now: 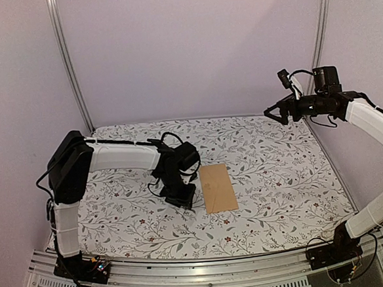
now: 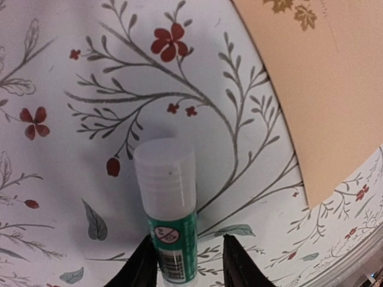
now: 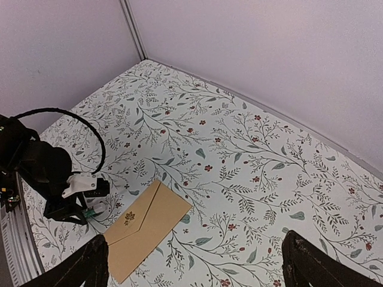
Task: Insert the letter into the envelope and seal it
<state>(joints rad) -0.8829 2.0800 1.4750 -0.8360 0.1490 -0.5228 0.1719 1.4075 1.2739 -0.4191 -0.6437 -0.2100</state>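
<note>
Top camera looks down over the tabletop (image 1: 279, 177); left wrist sits close, right wrist apparently high; all share the envelope (image 1: 218, 187).

Soft diffuse light, faint shadows, wrist views edge-distorted.

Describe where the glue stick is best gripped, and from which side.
Grip the glue stick on its green-labelled barrel, below the translucent cap, coming from the base end, where the left gripper sits now. The barrel's sides are straight there, giving the fingers even contact, while the cap might pull off.
</note>
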